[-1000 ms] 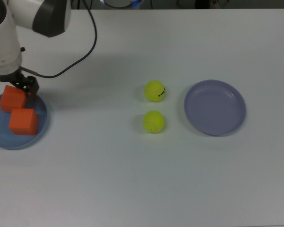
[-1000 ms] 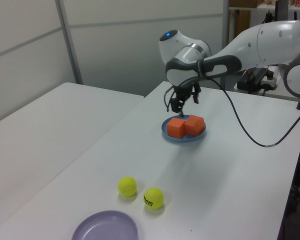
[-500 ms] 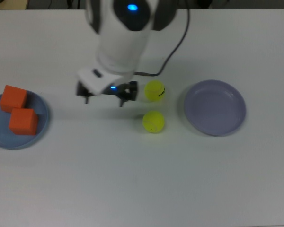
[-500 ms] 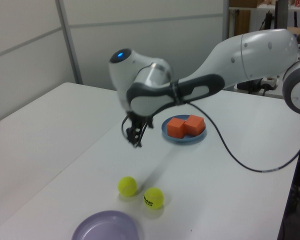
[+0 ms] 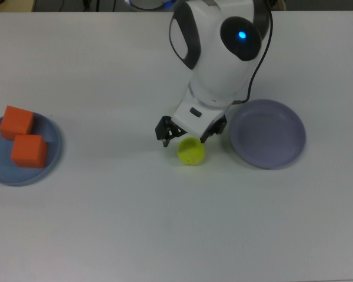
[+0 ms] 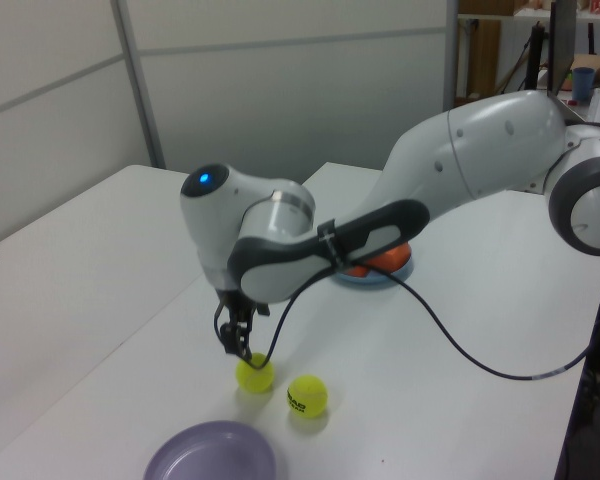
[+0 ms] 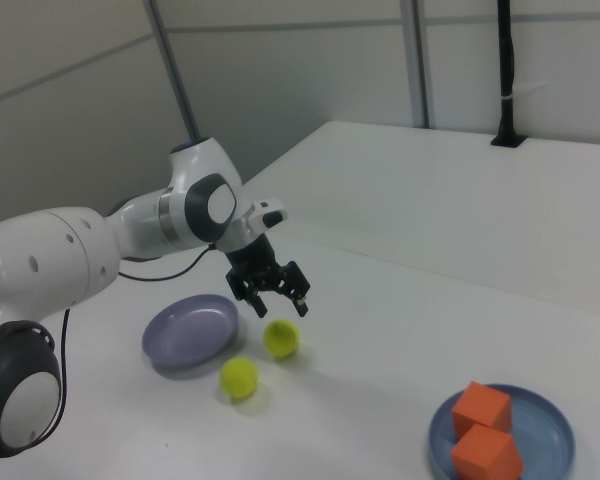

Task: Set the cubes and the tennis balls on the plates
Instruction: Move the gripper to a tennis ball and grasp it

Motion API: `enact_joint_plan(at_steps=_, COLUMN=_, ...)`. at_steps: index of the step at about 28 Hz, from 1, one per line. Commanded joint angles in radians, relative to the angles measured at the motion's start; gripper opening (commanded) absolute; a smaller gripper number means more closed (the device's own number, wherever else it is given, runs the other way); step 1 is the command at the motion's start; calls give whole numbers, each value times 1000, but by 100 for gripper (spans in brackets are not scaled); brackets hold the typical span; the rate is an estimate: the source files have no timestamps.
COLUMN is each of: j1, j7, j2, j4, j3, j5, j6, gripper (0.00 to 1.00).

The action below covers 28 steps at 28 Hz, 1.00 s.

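Hovering open over the tennis balls

Hanging just above the white table (image 5: pixel 106 223), the black two-finger gripper (image 5: pixel 190 133) has its fingers spread apart and grasps nothing. In the top view one fuzzy yellow-green tennis ball (image 5: pixel 192 152) lies at about six o'clock from the gripper, just below its fingertips; the second tennis ball (image 6: pixel 307 395), the one with a black printed mark, is hidden under the arm there but shows in the left view, just beside the first. In the right view the gripper (image 7: pixel 270 291) sits a little above the nearer ball (image 7: pixel 281 339), not touching it.

At three o'clock from the gripper in the top view lies the round pale lavender plastic plate (image 5: pixel 285 153), holding nothing. Well away at nine o'clock, the round light blue plastic plate (image 5: pixel 52 157) carries both matte orange cubes (image 5: pixel 29 151), set side by side.
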Motion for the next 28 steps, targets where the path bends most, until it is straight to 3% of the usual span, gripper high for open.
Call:
enact_joint_plan(at_steps=1, j1=36, j7=-6, j2=10, j4=-25, j3=-17, j5=-29, j6=37, gripper=100)
enact_joint_plan(at_steps=13, j1=62, j7=-6, j2=54, j4=-35, j3=-23, j5=-96, j6=67, gripper=100)
enact_joint_plan(at_steps=20, j1=62, j7=-5, j2=57, j4=-51, j3=-25, j5=-102, j6=65, gripper=100)
enact_joint_plan(at_steps=21, j1=62, j7=-5, j2=57, j4=-51, j3=-25, j5=-102, j6=65, gripper=95)
enact_joint_plan(at_steps=23, j1=62, j7=-5, j2=59, j4=-51, j3=-25, j5=-104, j6=65, gripper=61)
enact_joint_plan(at_steps=24, j1=62, j7=0, j2=59, j4=-51, j3=-25, j5=-105, j6=65, gripper=19)
enact_joint_plan(at_steps=26, j1=64, j7=2, j2=59, j4=-49, j3=-23, j5=-105, j6=65, gripper=0)
enact_joint_plan(at_steps=28, j1=64, j7=2, j2=57, j4=-48, j3=-23, j5=-105, j6=65, gripper=0)
